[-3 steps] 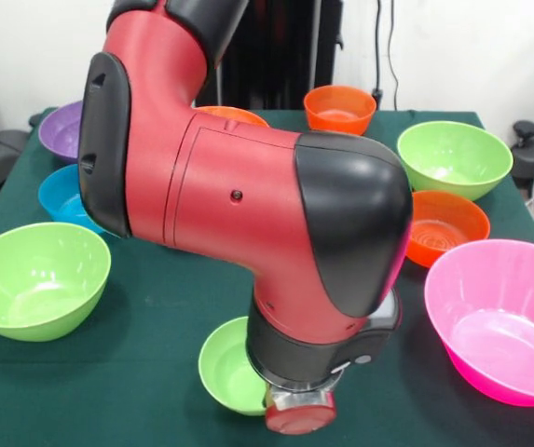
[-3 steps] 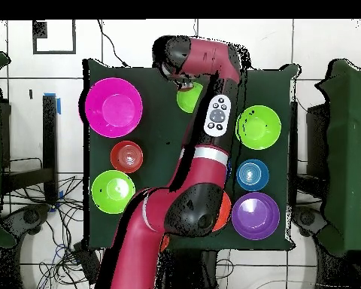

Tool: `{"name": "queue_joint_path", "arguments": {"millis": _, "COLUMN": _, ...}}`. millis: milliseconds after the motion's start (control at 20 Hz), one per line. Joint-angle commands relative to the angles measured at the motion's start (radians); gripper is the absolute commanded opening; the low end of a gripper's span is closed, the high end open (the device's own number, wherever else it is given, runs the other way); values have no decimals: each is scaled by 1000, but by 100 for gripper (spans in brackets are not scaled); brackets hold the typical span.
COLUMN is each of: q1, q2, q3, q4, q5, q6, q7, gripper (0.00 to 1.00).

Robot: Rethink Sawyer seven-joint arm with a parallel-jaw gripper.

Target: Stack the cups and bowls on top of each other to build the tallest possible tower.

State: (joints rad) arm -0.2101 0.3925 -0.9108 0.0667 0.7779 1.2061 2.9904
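Single bowls lie spread over the green table (image 1: pixel 155 317). A small lime green bowl (image 1: pixel 225 368) (image 2: pixel 188 98) sits right beside the arm's wrist (image 1: pixel 299 410), which overlaps its edge. The gripper's end shows just below the wrist in the front view. Around it are a large pink bowl (image 1: pixel 499 317) (image 2: pixel 113 107), a large green bowl (image 1: pixel 38 279) (image 2: pixel 258 126), a blue bowl (image 1: pixel 61 200) (image 2: pixel 252 174), a purple bowl (image 1: pixel 61 130) (image 2: pixel 255 215), a green bowl (image 1: pixel 453 158) (image 2: pixel 113 191) and an orange bowl (image 1: pixel 445 226) (image 2: pixel 126 156). No tower is in view.
The bulky red arm (image 1: pixel 248 196) spans the table's middle and hides part of another orange bowl (image 1: pixel 234 115) (image 2: pixel 226 214). One more orange bowl (image 1: pixel 339 107) stands at the back edge. Cables and stands surround the table.
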Motion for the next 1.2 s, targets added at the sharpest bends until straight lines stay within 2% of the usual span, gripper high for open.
{"name": "queue_joint_path", "arguments": {"millis": 50, "q1": 42, "q2": 130, "q3": -12, "q4": 104, "q5": 31, "q6": 37, "q7": 142, "gripper": 100}}
{"name": "queue_joint_path", "arguments": {"millis": 100, "q1": 47, "q2": 126, "q3": -4, "q4": 115, "q5": 26, "q6": 31, "q7": 135, "gripper": 100}}
{"name": "queue_joint_path", "arguments": {"millis": 150, "q1": 43, "q2": 126, "q3": -29, "q4": 107, "q5": 17, "q6": 60, "q7": 100, "gripper": 100}}
{"name": "queue_joint_path", "arguments": {"millis": 600, "q1": 70, "q2": 93, "q3": -4, "q4": 150, "q5": 10, "q6": 73, "q7": 90, "gripper": 100}}
{"name": "queue_joint_path", "arguments": {"millis": 900, "q1": 100, "q2": 33, "q3": 49, "q4": 216, "q5": -12, "q6": 56, "q7": 71, "gripper": 100}}
{"name": "queue_joint_path", "arguments": {"millis": 1100, "q1": 116, "q2": -17, "q3": 70, "q4": 265, "q5": -35, "q6": 70, "q7": 17, "gripper": 100}}
{"name": "queue_joint_path", "arguments": {"millis": 1200, "q1": 139, "q2": -64, "q3": 81, "q4": 325, "q5": -69, "q6": 79, "q7": -25, "gripper": 100}}
